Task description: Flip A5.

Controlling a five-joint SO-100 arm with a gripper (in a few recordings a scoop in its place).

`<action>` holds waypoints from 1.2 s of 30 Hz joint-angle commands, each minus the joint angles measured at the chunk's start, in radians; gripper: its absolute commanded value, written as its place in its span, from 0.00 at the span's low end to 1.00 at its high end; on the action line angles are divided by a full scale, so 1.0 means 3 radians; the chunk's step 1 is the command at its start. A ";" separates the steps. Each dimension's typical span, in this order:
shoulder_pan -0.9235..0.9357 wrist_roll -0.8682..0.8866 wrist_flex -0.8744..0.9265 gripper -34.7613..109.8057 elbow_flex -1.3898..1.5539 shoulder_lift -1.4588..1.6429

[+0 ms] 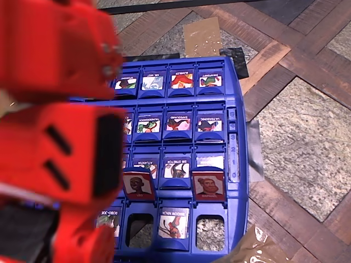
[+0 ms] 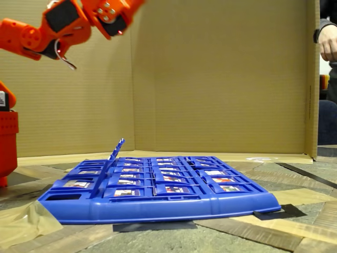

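In the overhead view: A5 (image 1: pixel 209 184), the Shadow Ninja card, lay flat near the blue board's (image 1: pixel 237 164) lower right; light, stiff, hinged, best nudged at its free edge. Red arm (image 1: pixel 55 137) hid the left columns. In the fixed view: gripper cropped, jaws indeterminable; A5 indistinguishable.

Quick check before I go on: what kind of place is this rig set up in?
Probably an improvised indoor test bench, not a factory cell: a blue game board taped to a patchwork tabletop, a cardboard backdrop behind it, and a person's hand at the edge.
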 commanded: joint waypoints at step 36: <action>0.0675 -0.0404 0.4730 0.24 -0.1360 -0.1283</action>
